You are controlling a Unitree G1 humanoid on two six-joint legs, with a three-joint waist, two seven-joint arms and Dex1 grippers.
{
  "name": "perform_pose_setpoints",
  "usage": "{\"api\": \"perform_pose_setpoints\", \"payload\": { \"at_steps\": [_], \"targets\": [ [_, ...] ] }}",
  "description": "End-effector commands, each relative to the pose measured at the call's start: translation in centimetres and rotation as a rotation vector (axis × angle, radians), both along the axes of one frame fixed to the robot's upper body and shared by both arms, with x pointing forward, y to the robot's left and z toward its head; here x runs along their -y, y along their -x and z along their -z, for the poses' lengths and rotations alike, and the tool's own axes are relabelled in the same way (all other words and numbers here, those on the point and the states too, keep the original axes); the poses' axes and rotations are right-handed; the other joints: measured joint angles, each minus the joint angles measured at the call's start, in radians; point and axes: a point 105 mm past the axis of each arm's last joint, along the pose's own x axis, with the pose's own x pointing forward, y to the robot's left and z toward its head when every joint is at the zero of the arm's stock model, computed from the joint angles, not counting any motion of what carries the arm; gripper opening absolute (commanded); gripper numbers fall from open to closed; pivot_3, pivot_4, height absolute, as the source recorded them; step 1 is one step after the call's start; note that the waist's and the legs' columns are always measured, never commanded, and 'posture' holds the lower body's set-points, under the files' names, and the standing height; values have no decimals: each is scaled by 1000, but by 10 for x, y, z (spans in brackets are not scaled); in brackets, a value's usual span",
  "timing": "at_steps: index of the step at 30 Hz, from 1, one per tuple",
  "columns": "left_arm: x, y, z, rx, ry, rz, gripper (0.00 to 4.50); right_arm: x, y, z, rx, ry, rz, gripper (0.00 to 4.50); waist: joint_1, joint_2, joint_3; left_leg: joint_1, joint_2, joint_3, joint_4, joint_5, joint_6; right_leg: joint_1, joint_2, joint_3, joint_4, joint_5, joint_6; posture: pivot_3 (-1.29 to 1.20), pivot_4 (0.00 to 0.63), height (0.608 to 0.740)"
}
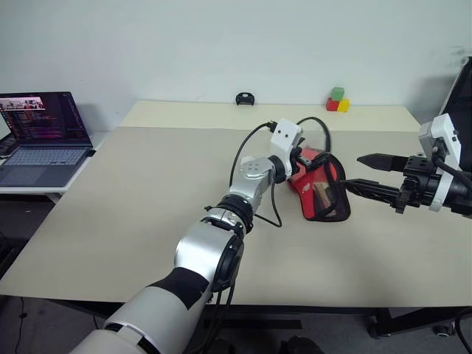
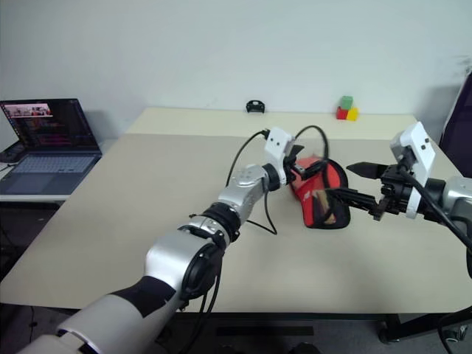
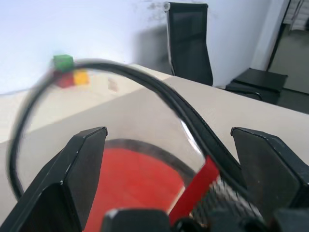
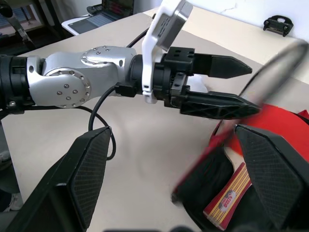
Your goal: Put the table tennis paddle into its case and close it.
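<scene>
On the pale bench (image 1: 133, 206) the case (image 1: 324, 193) lay open, with the paddle (image 4: 270, 145) resting inside it, its striped handle showing. The left pincer (image 4: 219, 84) hovered just over the case's far left part, fingers spread and empty. The right pincer (image 1: 372, 175) hung beside the case, also spread and empty. Farther back sat colored blocks (image 1: 338, 99) and, off to the left, a laptop (image 1: 40, 136).

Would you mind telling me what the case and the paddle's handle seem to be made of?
The case looks like soft fabric: red cloth with black piping and a see-through mesh panel, sagging open. The paddle's handle looks like pale wood, matte, with red and black stripes; whether these are paint or inlay I cannot tell.
</scene>
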Motion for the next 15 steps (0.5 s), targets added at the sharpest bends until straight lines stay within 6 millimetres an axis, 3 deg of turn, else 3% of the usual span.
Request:
{"api": "perform_pose_setpoints", "payload": {
  "at_steps": [1,6,11,15],
  "targets": [
    [13,6,-16,48,0,31,4500,-1,0,-13,64,-7,4,4465,0,0,0,0,0,0,0,0,0,0,0,0,0,0,0,0,150,740],
    [7,7,-33,86,63,76,4500,1,-7,-11,71,-31,42,4465,0,0,0,0,0,0,0,0,0,0,0,0,0,0,0,0,150,740],
    [-29,0,-26,136,33,83,4500,9,-30,7,42,-82,145,4465,-4,1,0,2,1,2,0,0,0,0,0,1,1,0,0,0,150,740],
    [-78,-4,-10,168,-4,74,4500,10,-57,32,-21,-119,209,4465,-12,1,0,2,1,2,0,0,0,-1,0,2,1,0,0,0,150,740]
  ]
}}
